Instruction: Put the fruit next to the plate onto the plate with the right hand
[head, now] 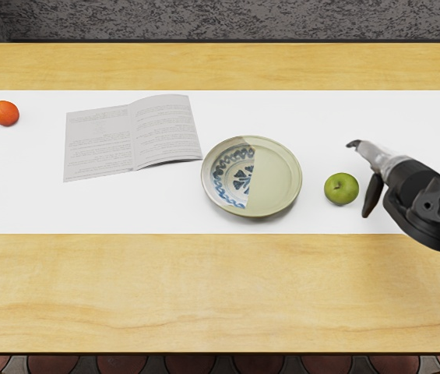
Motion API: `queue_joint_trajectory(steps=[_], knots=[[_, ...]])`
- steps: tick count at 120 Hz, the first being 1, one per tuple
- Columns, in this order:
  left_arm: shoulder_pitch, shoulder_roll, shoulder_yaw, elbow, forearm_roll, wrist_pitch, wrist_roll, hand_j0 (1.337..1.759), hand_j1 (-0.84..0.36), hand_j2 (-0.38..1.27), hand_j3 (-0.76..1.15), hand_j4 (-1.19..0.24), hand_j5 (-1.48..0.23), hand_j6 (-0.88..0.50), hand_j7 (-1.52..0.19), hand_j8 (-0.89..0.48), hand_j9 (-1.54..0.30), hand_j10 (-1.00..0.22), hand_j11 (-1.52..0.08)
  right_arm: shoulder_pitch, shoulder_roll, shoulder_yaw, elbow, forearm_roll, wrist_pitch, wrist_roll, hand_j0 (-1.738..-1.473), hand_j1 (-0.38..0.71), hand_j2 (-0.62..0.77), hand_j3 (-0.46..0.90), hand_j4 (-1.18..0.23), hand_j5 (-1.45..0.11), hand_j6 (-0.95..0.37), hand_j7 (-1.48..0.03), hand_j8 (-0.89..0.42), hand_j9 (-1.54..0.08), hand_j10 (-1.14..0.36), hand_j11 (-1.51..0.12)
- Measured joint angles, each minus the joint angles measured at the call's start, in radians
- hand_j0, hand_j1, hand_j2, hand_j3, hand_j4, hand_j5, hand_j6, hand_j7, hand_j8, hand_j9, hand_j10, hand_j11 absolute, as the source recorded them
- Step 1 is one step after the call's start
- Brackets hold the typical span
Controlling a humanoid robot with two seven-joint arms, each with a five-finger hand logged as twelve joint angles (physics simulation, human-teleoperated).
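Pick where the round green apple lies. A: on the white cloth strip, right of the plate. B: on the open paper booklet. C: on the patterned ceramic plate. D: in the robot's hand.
A: the round green apple rests on the white cloth strip, right of the patterned ceramic plate, touching neither it nor the open right hand.

Booklet [132,136] lies left of the plate [283,170], apple [341,188] right.

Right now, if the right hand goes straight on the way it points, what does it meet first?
Probably nothing: the right hand points left and toward the table's far side, so its line passes behind the green apple and the plate, over white cloth. Depth is unclear.
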Motion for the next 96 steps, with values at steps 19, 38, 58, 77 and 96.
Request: queue_joint_trajectory(steps=[19,38,58,77,96], knots=[[0.0,0.0,0.0,0.0,0.0,0.0,0.0,1.658,0.35,0.0,0.0,0.0,0.0,0.0,0.0,0.0,0.0,0.0,0.0,-0.002,0.033,-0.006,-0.001,0.0,-0.017,0.0,-1.658,-0.11,-0.04,0.0,-0.2,-0.26,-0.2,-0.26,-0.2,-0.26,-0.2,-0.26],[0.0,0.0,0.0,0.0,0.0,0.0,0.0,1.658,0.35,0.0,0.0,0.0,0.0,0.0,0.0,0.0,0.0,0.0,0.0,-0.002,0.051,-0.024,-0.003,0.001,-0.047,0.0,-1.658,-0.06,-0.05,0.0,-0.24,-0.31,-0.25,-0.31,-0.24,-0.31,-0.24,-0.31],[0.001,0.0,0.0,0.0,0.0,0.0,0.0,1.658,0.35,0.0,0.0,0.0,0.0,0.0,0.0,0.0,0.0,0.0,0.0,-0.003,0.055,-0.045,-0.006,0.0,-0.071,0.0,-1.658,-0.03,-0.05,0.0,-0.27,-0.35,-0.27,-0.35,-0.27,-0.35,-0.27,-0.35],[0.0,0.0,0.0,0.0,0.0,0.0,0.0,1.658,0.35,0.0,0.0,0.0,0.0,0.0,0.0,0.0,0.0,0.0,0.0,-0.002,0.069,-0.053,-0.007,0.0,-0.081,0.0,-1.658,-0.01,-0.05,0.0,-0.29,-0.37,-0.29,-0.37,-0.29,-0.37,-0.29,-0.37],[0.001,0.0,-0.001,0.0,0.0,0.0,0.0,1.658,0.35,0.0,0.0,0.0,0.0,0.0,0.0,0.0,0.0,0.0,0.0,0.002,0.094,-0.057,-0.01,0.002,-0.084,0.0,-1.658,0.01,-0.06,0.0,-0.3,-0.39,-0.3,-0.39,-0.3,-0.39,-0.3,-0.39]])
